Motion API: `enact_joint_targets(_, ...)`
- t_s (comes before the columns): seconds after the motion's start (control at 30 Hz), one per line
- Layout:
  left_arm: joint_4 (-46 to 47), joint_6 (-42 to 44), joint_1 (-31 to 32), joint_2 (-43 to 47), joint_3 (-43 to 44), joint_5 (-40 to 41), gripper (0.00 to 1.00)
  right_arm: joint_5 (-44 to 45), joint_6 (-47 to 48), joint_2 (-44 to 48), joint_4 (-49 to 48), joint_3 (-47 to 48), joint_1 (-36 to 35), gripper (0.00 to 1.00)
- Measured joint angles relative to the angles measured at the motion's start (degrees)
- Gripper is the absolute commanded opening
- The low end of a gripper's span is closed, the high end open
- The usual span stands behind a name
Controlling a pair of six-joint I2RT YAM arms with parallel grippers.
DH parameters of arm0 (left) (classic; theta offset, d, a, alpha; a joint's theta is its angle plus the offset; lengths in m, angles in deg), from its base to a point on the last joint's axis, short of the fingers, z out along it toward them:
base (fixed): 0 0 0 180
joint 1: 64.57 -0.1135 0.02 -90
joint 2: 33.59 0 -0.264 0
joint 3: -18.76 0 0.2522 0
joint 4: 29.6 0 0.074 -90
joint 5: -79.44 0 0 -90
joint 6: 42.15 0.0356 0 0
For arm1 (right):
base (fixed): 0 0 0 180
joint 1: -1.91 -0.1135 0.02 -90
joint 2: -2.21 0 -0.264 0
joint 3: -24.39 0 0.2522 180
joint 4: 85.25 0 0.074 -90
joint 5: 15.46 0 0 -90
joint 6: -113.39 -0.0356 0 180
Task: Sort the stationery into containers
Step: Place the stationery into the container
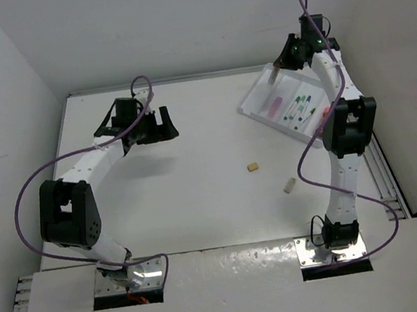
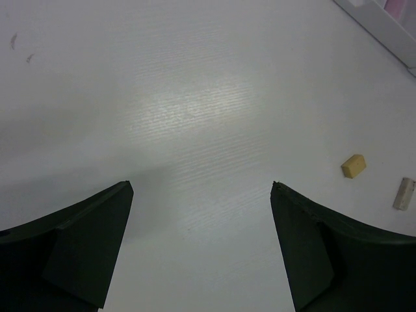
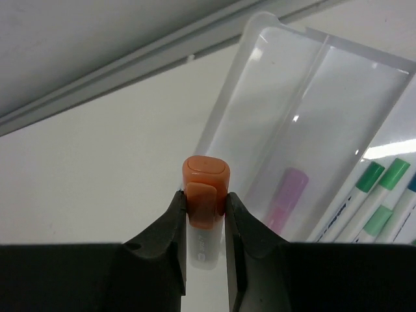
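The right gripper (image 3: 205,203) pinches a white-bodied marker with an orange cap (image 3: 205,174), its two dark fingers (image 3: 170,227) pressed against the cap so that the barrel hangs down beyond them. In the top view this gripper (image 1: 288,55) is held at the far right of the surface (image 1: 200,204), over the far corner of the white divided tray (image 1: 260,96). The wrist view looks down on that tray (image 3: 229,97). A lilac stick (image 3: 290,190) lies along one long compartment, and green-capped markers (image 3: 372,177) lie side by side in the compartment next to it, toward the right of the picture. From above, a pink item (image 1: 274,105) and the green caps (image 1: 302,99) show inside the tray. The left gripper (image 1: 154,125) is spread wide with nothing between its fingers (image 2: 97,240). It hangs above bare surface on the left side, well apart from the tray. Two small eraser blocks lie loose on the surface between the arms, a yellowish one (image 1: 254,167) and a paler one (image 1: 290,185) just beside it, nearer the right arm. Both also show at the right edge of the left wrist view, yellowish (image 2: 353,166) and pale (image 2: 403,193).
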Motion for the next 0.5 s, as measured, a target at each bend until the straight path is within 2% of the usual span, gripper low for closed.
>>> enact_joint_targets(0.17,1.05,0.00,0.00,-2.05,-0.02,-0.90,0.94,1.14,0.42,-6.08,0.20,-0.50,0.02,0.00)
enact_joint_targets(0.47,1.01,0.00,0.00,-5.66,-0.04,-1.53,0.93,4.74,0.83,-7.06,0.31,-3.72,-0.02,0.00)
enact_joint_targets(0.5,0.98,0.02,0.00,-5.86,-0.04,-1.57,0.93,5.33,0.85,-7.39,0.26,-3.72,-0.02,0.03)
